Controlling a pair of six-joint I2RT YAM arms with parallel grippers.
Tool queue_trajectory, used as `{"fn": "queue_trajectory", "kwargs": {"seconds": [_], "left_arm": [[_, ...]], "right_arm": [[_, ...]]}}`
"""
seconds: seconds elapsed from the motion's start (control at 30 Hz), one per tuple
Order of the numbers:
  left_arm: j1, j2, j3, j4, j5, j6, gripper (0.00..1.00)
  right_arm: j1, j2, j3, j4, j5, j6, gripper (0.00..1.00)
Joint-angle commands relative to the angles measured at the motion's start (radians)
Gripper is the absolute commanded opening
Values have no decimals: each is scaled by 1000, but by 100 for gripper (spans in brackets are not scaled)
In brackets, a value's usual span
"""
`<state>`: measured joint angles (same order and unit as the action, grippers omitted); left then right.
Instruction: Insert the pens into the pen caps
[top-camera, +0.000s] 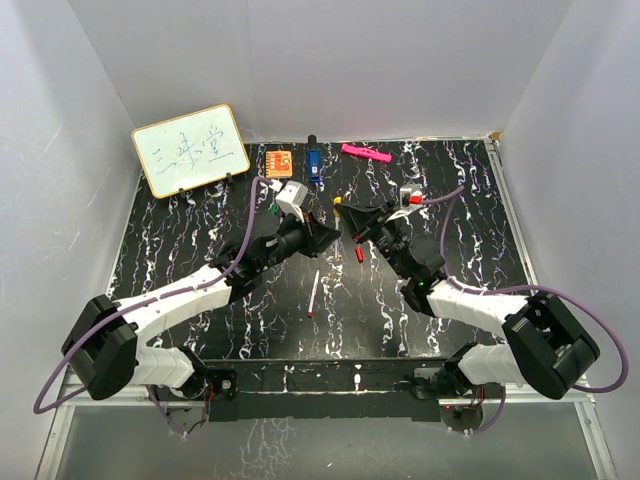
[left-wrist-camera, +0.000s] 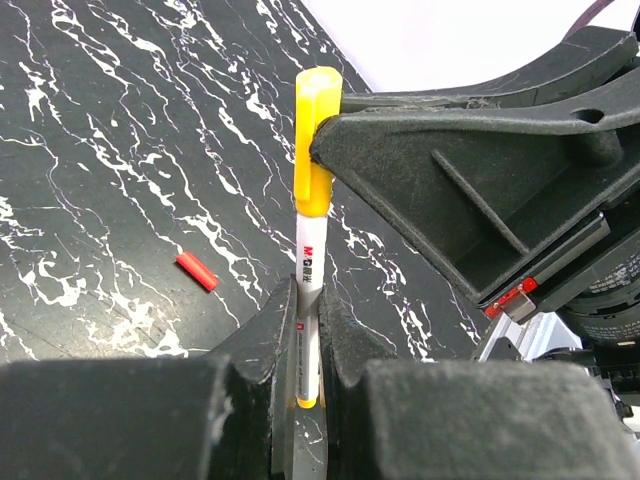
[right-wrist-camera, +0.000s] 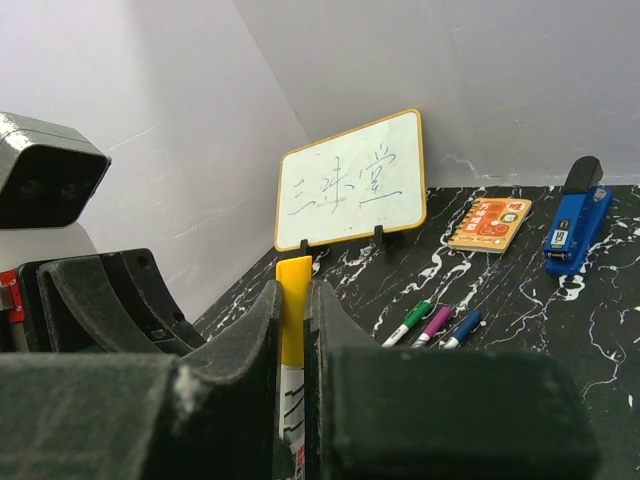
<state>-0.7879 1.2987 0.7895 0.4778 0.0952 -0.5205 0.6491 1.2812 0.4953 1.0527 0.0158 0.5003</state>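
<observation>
Above the black marbled table (top-camera: 180, 260), my left gripper (left-wrist-camera: 308, 322) clamps the white pen (left-wrist-camera: 308, 262) by its barrel while my right gripper (right-wrist-camera: 296, 300) pinches the yellow cap (left-wrist-camera: 316, 150) sitting on its tip, mid-table.

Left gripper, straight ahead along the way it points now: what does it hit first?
Most likely the right gripper, shut on the yellow cap over the end of the pen the left gripper holds. It looks close, though depth is unclear.
</observation>
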Motion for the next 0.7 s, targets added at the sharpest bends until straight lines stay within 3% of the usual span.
{"fn": "queue_trajectory", "kwargs": {"seconds": [0.0,0.67], "left_arm": [[8,-111,49,190,-106,19,0],[60,-90,99,292,-118,71,0]], "right_arm": [[10,26,8,-140,-66,-10,0],[113,62,-30,-274,-39,-35,0]]}}
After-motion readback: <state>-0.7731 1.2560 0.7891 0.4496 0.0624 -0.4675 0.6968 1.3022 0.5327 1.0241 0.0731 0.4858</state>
